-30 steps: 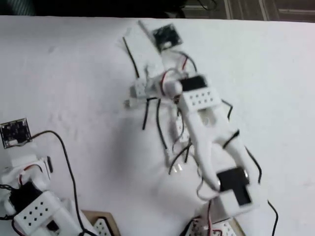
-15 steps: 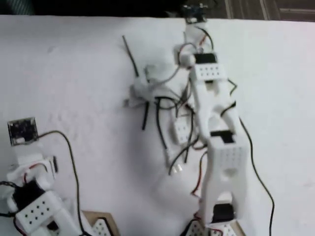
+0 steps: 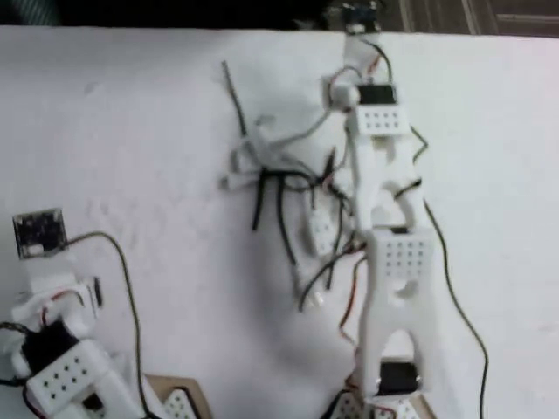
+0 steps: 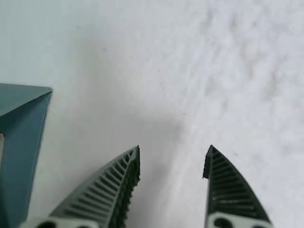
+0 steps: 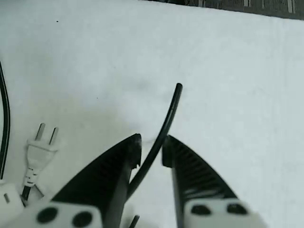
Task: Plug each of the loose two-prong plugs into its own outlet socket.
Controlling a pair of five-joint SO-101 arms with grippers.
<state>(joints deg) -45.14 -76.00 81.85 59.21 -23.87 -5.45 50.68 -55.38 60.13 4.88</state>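
My right gripper (image 5: 152, 142) is shut on a thin black cable (image 5: 167, 114) whose free end sticks out past the fingertips. A white two-prong plug (image 5: 40, 148) lies flat on the table beside it. In the high view the right arm (image 3: 393, 262) stretches from the near edge to the far edge, with its gripper (image 3: 356, 54) by the table's far rim. A tangle of black cables (image 3: 281, 214), white plugs (image 3: 247, 161) and a white outlet block (image 3: 319, 230) lies left of that arm. My left gripper (image 4: 172, 154) is open over bare white table.
The left arm (image 3: 57, 358) sits at the near left corner, trailing a black cable (image 3: 122, 279). A teal object (image 4: 19, 137) lies beside the left gripper. A wooden base (image 3: 183, 393) shows at the near edge. The table's far edge (image 5: 228, 7) lies just beyond the right gripper.
The right arm has swung from above the cable tangle out to the table's far edge, dragging cables and a white plug slightly. The left arm has barely moved.
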